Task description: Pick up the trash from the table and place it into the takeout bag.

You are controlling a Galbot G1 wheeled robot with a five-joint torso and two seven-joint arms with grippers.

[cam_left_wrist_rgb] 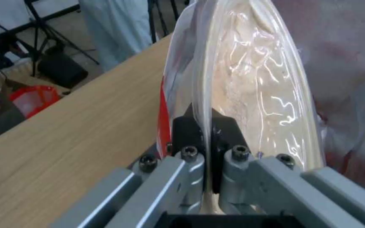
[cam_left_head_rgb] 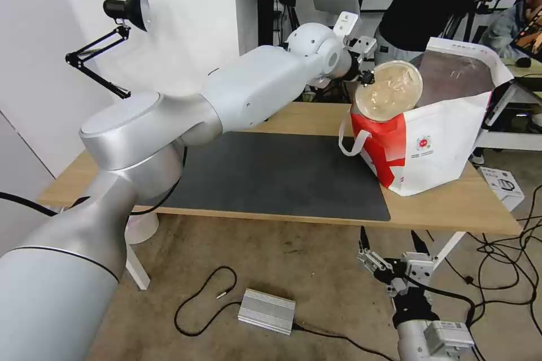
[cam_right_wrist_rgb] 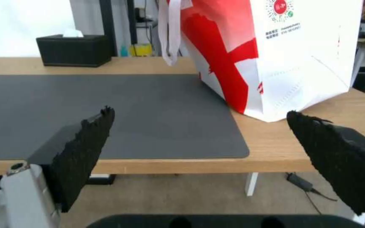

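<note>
My left gripper [cam_left_head_rgb: 366, 77] is shut on the rim of the shallow beige soiled bowl [cam_left_head_rgb: 388, 91], holding it tilted on edge over the near-left lip of the takeout bag [cam_left_head_rgb: 446, 146]. In the left wrist view the black fingers [cam_left_wrist_rgb: 188, 129] pinch the bowl [cam_left_wrist_rgb: 258, 88] and its clear film. The red-and-white takeout bag [cam_right_wrist_rgb: 275, 53] stands open on the right end of the table [cam_left_head_rgb: 451, 208]. My right gripper [cam_left_head_rgb: 390, 257] is held open in front of the table's front edge, its black pads [cam_right_wrist_rgb: 85, 148] wide apart with nothing between them.
A dark grey mat [cam_left_head_rgb: 271, 175] covers the middle of the table. A black tissue box [cam_right_wrist_rgb: 73, 50] sits at the back of the table. A black desk lamp [cam_left_head_rgb: 113, 34] stands at the far left. Cables and a silver box [cam_left_head_rgb: 266, 310] lie on the floor.
</note>
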